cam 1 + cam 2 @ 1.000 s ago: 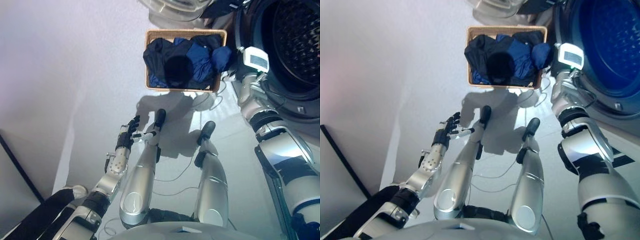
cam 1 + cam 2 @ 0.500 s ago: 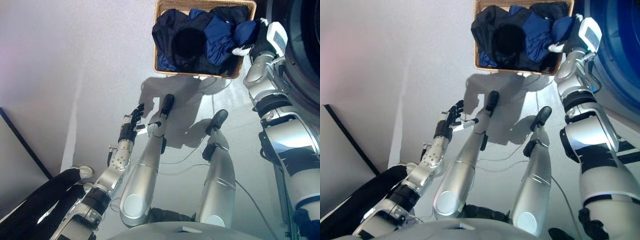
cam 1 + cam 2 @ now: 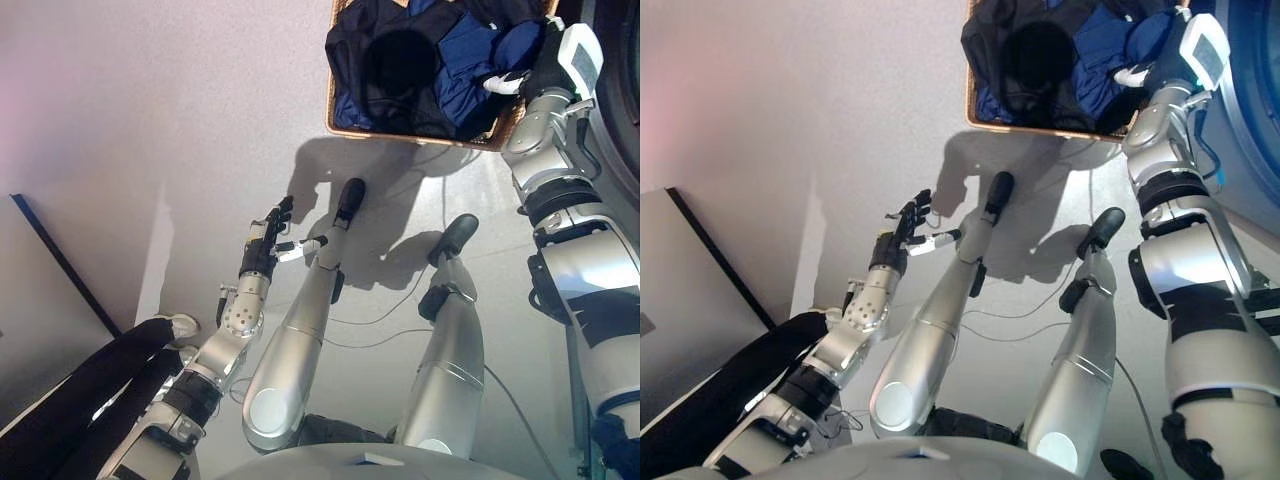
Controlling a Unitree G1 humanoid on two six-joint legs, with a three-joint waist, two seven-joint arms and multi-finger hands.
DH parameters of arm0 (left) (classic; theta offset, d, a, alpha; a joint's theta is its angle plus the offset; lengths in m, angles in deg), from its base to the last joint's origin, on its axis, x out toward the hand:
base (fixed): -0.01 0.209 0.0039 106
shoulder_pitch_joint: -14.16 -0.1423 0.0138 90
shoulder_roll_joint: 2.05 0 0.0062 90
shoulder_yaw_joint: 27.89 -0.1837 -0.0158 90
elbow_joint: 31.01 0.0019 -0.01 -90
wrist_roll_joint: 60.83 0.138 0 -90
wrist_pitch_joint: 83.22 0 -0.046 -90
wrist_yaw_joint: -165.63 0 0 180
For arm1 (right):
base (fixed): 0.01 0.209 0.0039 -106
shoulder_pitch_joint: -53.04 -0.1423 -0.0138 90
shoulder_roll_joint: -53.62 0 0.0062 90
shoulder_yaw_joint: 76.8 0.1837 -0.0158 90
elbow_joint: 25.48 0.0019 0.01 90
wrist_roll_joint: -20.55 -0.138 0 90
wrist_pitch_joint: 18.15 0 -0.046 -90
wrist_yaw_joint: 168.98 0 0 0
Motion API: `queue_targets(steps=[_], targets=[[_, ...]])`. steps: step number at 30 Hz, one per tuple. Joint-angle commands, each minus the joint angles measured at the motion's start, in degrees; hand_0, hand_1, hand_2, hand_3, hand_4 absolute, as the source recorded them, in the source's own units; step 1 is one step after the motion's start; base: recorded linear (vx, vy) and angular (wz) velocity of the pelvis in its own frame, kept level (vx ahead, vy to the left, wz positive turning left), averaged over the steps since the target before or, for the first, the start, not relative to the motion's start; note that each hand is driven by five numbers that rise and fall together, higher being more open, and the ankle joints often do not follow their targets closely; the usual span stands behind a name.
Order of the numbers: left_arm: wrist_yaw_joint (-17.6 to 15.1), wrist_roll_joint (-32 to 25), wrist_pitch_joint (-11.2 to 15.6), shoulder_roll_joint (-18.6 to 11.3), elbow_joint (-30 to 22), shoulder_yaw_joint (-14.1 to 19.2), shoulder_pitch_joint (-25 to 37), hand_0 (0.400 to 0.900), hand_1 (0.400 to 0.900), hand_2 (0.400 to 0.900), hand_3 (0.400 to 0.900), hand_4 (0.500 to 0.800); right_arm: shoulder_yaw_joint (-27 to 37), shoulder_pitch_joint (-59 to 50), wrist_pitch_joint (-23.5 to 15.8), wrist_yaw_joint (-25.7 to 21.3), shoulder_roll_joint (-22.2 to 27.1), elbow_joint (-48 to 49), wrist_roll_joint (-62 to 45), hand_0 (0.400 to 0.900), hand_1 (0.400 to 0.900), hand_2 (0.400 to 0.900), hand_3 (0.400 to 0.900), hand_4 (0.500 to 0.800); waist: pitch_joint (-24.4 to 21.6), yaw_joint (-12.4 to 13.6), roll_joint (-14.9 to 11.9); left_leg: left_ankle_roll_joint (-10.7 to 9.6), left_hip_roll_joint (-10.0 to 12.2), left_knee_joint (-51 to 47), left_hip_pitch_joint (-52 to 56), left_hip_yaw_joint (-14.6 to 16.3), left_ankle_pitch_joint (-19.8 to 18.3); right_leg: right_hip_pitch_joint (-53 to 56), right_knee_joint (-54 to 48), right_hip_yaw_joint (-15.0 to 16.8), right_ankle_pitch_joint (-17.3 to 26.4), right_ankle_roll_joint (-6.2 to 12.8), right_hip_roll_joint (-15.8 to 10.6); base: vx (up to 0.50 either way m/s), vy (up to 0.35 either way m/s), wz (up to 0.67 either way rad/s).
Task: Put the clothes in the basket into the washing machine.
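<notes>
Now right hand (image 3: 528, 80) over basket (image 3: 345, 118) clothes (image 3: 430, 60) (fingers' grip unclear), left hand (image 3: 265, 240) unmoved, open.

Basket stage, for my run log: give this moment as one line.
right hand: at wicker basket rim, on dark blue clothes, grip unclear | left hand: idle, open, low over floor

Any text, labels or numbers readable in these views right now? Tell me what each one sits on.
None can be read.
Wicker basket: no label or print shows.
Dark blue clothes in the basket: no logo or tag shows.
Right hand at the basket's edge and left hand over the floor: no markings can be made out.
</notes>
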Motion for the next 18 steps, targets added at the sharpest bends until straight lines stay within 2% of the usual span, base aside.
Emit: queue_targets(steps=[1, 11, 16, 18], targets=[[-2.1, 1.3, 3.0, -1.0, -5.4, -1.2, -1.9, 0.9, 0.9, 0.9, 0.9, 0.8, -3.4, -0.7, -0.1, -2.7, 5.9, -0.7, 3.4, 0.4, 0.4, 0.4, 0.4, 0.5, -1.7, -0.2, 6.3, -0.3, -1.7, 9.6, -4.5, 2.4, -9.1, 0.5, -7.3, 1.0, 6.0, 2.62, -1.2, 0.0, 0.0, 0.0], [-2.9, 3.2, 2.5, -1.2, -6.0, -1.7, -0.9, 0.9, 0.9, 0.9, 0.9, 0.8, -3.1, 1.1, 2.2, -6.3, 6.8, -0.9, 7.6, 0.4, 0.4, 0.4, 0.4, 0.5, -1.7, -1.1, 6.5, -0.3, -1.8, 10.1, -4.6, 2.8, -9.4, 0.4, -7.6, 1.2, 6.2, 2.57, -1.3, 0.0, 0.0, 0.0], [-3.7, 4.0, 1.8, -1.0, -5.7, -1.3, -0.5, 0.9, 0.9, 0.9, 0.9, 0.8, 1.0, 2.8, 1.1, -8.0, 6.1, 1.2, 2.9, 0.4, 0.4, 0.4, 0.4, 0.5, -1.7, -2.0, 5.8, -0.4, -1.4, 10.2, -4.0, 3.3, -9.7, 0.6, -7.9, 1.6, 6.3, 2.57, -1.0, 0.0, -0.004, -0.09], [-4.2, 4.0, 1.4, -0.6, -5.1, -0.8, -0.5, 0.9, 0.9, 0.9, 0.9, 0.8, 5.1, 3.9, -0.3, -9.3, 4.9, 3.3, -2.5, 0.4, 0.4, 0.4, 0.4, 0.5, -1.7, -2.8, 5.4, -0.3, -1.2, 10.2, -3.6, 3.7, -9.9, 0.8, -7.9, 1.9, 6.2, 2.52, -0.8, 0.0, 0.007, -0.15]])
